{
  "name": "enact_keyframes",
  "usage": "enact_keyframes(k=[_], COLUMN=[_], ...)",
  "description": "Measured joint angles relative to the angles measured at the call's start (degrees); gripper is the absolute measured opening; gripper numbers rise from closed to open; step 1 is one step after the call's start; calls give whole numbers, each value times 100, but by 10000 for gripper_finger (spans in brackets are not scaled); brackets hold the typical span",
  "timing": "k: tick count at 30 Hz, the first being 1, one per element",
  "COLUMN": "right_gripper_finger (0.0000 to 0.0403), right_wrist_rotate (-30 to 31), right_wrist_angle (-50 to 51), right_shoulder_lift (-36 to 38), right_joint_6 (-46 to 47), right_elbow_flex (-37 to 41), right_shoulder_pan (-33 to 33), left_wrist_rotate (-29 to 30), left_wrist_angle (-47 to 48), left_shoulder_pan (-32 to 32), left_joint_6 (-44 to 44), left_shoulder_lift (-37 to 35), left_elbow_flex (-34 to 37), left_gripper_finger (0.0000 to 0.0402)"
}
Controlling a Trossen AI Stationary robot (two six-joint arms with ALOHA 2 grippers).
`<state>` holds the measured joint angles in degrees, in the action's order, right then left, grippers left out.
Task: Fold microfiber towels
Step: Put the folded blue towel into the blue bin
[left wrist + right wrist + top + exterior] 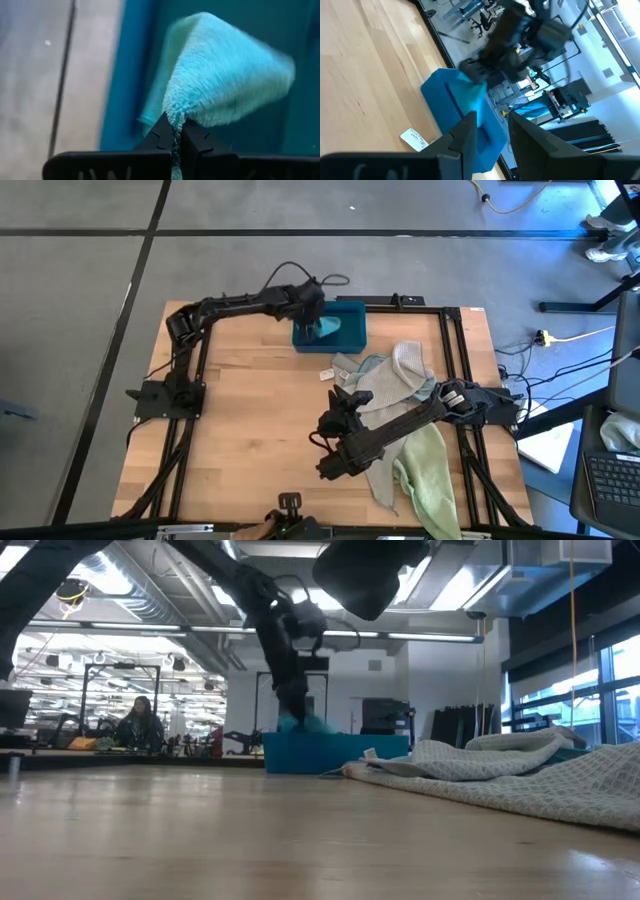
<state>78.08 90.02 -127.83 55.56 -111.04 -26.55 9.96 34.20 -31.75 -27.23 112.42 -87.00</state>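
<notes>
While the left gripper (177,131) pinches a teal towel (225,75), the wooden table (240,430) fronts a workshop.

small white tag (414,139), print unreadable

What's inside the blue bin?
A teal towel hangs into the bin, pinched in the left end effector, which is shut on it. The arm and towel cover part of the bin's bottom, so anything lying there cannot be seen.
</notes>
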Motion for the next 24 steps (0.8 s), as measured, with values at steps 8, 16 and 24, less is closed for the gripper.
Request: enact_keyframes(k=[8,16,24], right_gripper_finger=[115,115,115], right_wrist_rotate=[0,19,76], right_wrist_angle=[0,0,0], right_shoulder_lift=[0,0,0], right_joint_6=[-27,-40,-31], right_elbow_flex=[0,0,0], right_shoulder_pan=[5,61,57], left_wrist_rotate=[-494,-893,-923], left_wrist_angle=[-188,-70,-67], left_shoulder_pan=[108,270,411], left_joint_6=[-164,-28,-29], left_shoulder_lift=[7,7,7], left_elbow_flex=[723,787,787], left_gripper_finger=[0,5,65])
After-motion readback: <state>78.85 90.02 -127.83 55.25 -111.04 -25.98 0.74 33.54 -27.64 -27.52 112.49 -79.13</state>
